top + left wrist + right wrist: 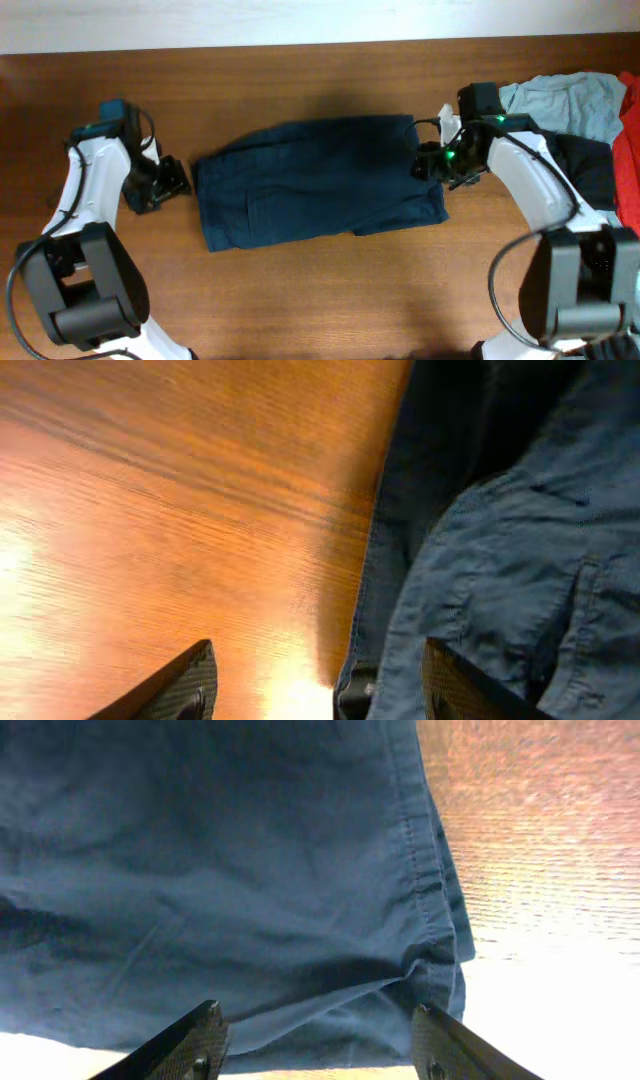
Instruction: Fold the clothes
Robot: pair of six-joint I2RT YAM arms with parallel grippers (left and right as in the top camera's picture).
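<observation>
Shorts (320,180), one navy pair, lie flat mid-table (300,300). Two grippers, both spread and empty: left gripper (172,184) just beside their left edge, right gripper (432,166) at their right edge. Three garments sit at the right edge: pale-blue shirt (565,100), black garment (585,165), red cloth (630,140).

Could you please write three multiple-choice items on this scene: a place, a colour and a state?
1. Where do the shorts lie?
A. between the left gripper and the right gripper
B. in a basket
C. on the floor
2. What colour are the shorts?
A. red
B. dark navy
C. white
3. How does the right gripper stand?
A. shut on the shorts
B. shut on nothing
C. open
Answers: 1 A, one gripper sits at each end of them; 2 B, the cloth is dark blue in every view; 3 C, its jaws stand apart, clamping nothing.
</observation>
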